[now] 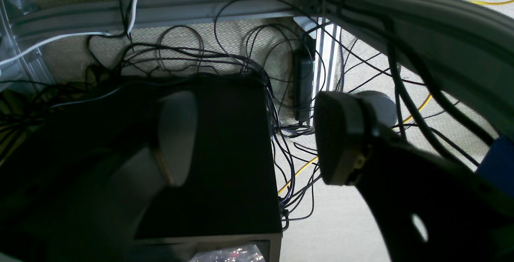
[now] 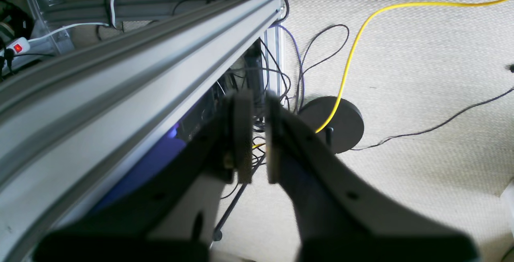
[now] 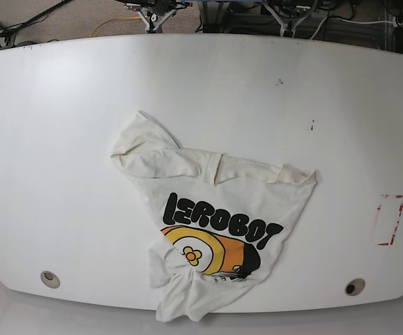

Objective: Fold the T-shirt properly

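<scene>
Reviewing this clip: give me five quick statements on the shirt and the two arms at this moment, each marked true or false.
1. The T-shirt lies crumpled on the white table. True.
2. Its print faces down. False: the lettering shows.
3. The right gripper holds the shirt. False: its jaws are nearly closed on nothing, over the floor.
4. The left gripper has its jaws wide apart. True.
5. Both arms are over the table in the base view. False: neither appears.
</scene>
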You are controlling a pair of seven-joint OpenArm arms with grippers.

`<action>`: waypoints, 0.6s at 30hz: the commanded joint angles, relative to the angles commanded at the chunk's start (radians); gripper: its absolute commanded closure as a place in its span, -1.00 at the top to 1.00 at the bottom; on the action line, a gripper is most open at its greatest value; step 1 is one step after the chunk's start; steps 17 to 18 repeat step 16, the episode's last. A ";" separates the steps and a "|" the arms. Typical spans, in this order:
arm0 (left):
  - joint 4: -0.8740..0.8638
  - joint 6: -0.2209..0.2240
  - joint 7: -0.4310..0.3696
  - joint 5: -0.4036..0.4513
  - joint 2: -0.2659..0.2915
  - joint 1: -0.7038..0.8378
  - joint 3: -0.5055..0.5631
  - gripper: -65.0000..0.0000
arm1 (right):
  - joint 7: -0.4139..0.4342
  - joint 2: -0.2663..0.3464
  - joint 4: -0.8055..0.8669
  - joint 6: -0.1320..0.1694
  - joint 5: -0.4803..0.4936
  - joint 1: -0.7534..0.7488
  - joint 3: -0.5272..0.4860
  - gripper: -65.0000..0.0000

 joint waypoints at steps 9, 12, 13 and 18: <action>-0.002 0.046 0.000 0.000 0.000 0.023 0.002 0.31 | 0.000 0.000 0.003 -0.002 0.000 -0.041 0.002 -0.84; -0.003 0.046 0.000 0.002 0.000 0.023 0.003 0.31 | 0.000 0.000 0.005 -0.002 0.000 -0.043 0.000 -0.84; -0.003 0.046 0.000 0.002 0.000 0.023 0.003 0.31 | 0.000 0.000 0.005 -0.002 0.000 -0.043 0.000 -0.84; -0.003 0.046 0.000 0.003 0.000 0.023 0.003 0.31 | 0.000 0.000 0.005 -0.002 0.000 -0.043 0.000 -0.84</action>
